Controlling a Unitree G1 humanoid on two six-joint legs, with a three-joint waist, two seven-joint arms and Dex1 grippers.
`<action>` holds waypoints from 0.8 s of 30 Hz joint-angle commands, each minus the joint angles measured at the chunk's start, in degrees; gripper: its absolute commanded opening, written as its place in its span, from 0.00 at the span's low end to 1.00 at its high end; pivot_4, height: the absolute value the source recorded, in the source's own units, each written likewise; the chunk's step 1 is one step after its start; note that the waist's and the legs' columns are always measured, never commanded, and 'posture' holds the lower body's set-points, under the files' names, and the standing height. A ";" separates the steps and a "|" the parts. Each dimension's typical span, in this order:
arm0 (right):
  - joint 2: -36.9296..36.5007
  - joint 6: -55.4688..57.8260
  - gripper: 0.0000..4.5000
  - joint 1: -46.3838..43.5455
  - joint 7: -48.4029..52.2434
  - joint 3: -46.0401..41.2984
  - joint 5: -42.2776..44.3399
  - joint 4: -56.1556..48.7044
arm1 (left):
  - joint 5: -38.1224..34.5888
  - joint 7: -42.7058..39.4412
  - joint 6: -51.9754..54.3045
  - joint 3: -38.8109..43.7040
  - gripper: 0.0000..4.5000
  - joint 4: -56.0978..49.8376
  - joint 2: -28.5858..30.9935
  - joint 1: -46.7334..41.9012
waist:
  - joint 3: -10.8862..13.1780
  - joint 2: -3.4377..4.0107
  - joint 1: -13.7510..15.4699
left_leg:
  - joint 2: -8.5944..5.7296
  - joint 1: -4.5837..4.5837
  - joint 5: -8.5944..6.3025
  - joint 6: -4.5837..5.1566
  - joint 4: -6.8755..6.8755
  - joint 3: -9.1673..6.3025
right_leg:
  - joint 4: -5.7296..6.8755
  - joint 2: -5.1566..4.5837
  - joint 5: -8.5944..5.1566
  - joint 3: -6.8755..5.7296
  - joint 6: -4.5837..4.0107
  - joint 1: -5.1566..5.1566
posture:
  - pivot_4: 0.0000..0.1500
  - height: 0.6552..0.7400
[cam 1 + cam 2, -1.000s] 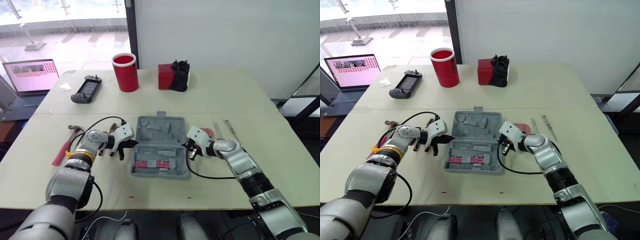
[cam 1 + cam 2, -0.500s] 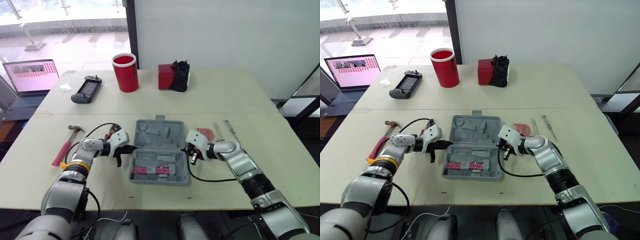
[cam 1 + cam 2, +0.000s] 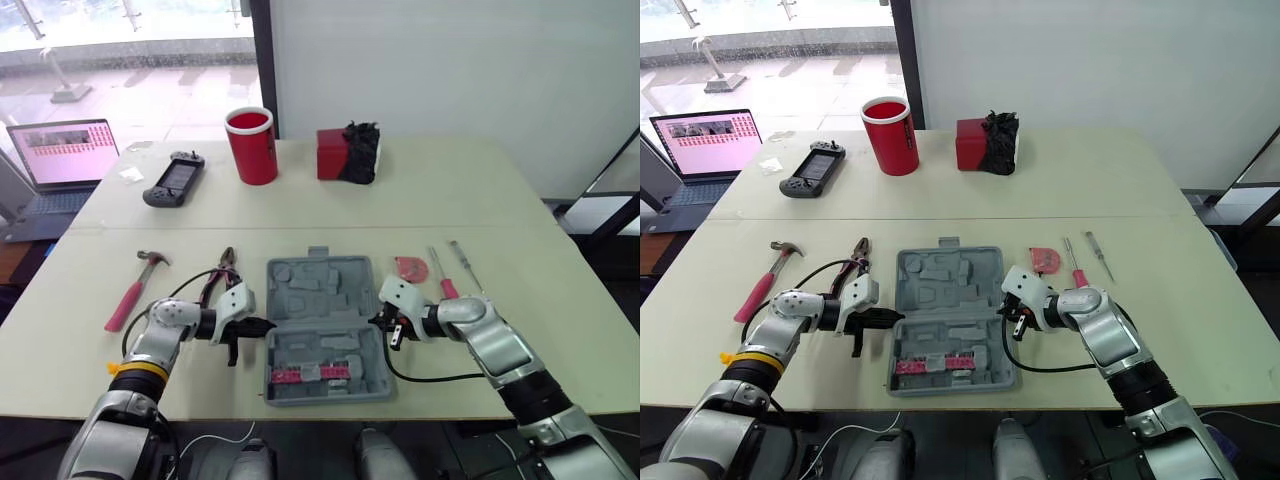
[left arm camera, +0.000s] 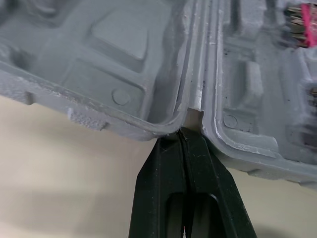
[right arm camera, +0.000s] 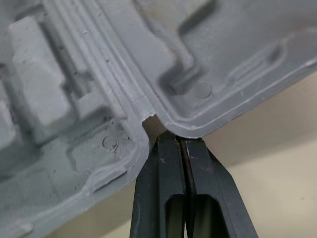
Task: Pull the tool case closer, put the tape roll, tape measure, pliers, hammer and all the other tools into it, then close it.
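Over on the left, the hammer (image 3: 130,292) and pliers (image 3: 215,278) lie on the table (image 3: 480,200). The left gripper (image 3: 262,326), fingers pinched together, pokes the hinge notch of the open tool case (image 3: 320,290) at the front edge. The right gripper (image 3: 378,322), equally clenched, meets the opposite notch. The tape measure (image 3: 411,269) lies just beyond.

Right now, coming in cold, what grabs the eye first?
The open grey tool case near the front edge of the table, with the left gripper and right gripper shut at its hinge notches on either side. The pink-handled hammer and pliers lie to its left, the tape measure to its right.
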 commanded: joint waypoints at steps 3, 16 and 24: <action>0.82 4.41 0.01 3.23 2.77 3.29 3.40 -6.83 | -0.15 -0.20 2.74 -2.76 0.00 -6.63 1.72 3.94 | -0.01 -0.01 -0.05 | 0.00 0.02 0.00 0.00 0.00 0.00 | 0.00 0.00 -0.01 0.00 -0.01 0.00 | 1.00 1.00; -0.79 11.62 0.01 6.89 3.38 4.86 5.31 -12.53 | -2.49 0.20 7.85 -3.95 0.00 -15.57 3.61 9.30 | -0.12 -0.09 -0.01 | 0.01 0.03 0.00 0.00 -0.01 0.00 | -0.02 0.00 -0.02 0.00 -0.03 0.00 | 1.00 1.00; -2.16 13.12 0.01 7.96 3.39 5.66 6.33 -13.68 | -2.85 -0.04 8.83 -5.21 0.00 -17.71 5.09 10.18 | -0.33 -0.24 0.05 | 0.01 0.03 0.00 0.00 -0.01 0.00 | -0.08 0.00 -0.11 0.00 -0.18 0.03 | 1.00 1.00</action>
